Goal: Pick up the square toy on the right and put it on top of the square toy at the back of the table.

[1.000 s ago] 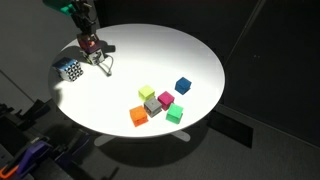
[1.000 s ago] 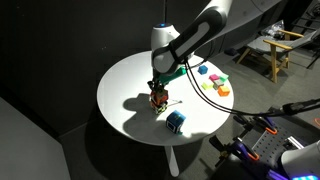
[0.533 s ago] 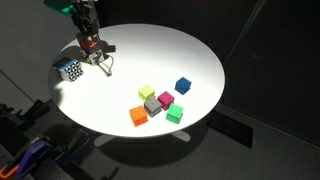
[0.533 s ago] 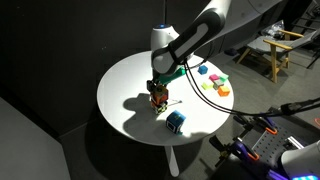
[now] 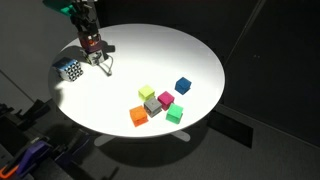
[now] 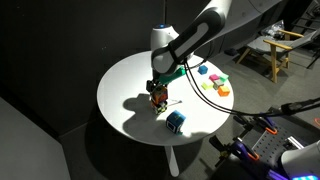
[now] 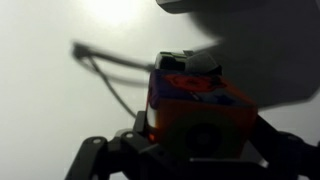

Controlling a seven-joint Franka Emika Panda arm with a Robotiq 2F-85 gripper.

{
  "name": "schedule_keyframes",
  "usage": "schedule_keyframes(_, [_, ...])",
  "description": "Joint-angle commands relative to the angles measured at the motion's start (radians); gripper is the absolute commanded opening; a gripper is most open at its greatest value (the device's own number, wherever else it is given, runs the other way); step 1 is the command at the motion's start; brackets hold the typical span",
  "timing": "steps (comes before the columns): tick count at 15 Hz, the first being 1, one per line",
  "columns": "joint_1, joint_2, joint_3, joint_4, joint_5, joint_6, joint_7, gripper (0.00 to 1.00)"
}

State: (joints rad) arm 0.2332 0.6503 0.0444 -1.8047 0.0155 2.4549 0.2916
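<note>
One orange cube (image 7: 195, 110) sits between the open gripper (image 6: 157, 100) fingers, just beside the checkered cube (image 6: 176, 120) but apart from it, low over the table (image 5: 200, 50). Several coloured cubes (image 5: 150, 104) cluster well away from the checkered cube.

Orange cube (image 7: 195, 110) upright, checkered cube (image 5: 70, 70) nearby

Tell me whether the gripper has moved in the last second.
No. In both exterior views the gripper, open around an orange cube, sits at the same spot beside the checkered cube as before.
</note>
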Motion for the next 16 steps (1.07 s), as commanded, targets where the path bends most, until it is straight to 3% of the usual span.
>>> schedule_keyframes(1, [-0.039,-0.052,0.033,-0.041,0.034,-0.023,-0.060,1.00])
schedule_keyframes(16, [-0.144,-0.210,0.105,-0.223,0.159,0.005,-0.263,1.00])
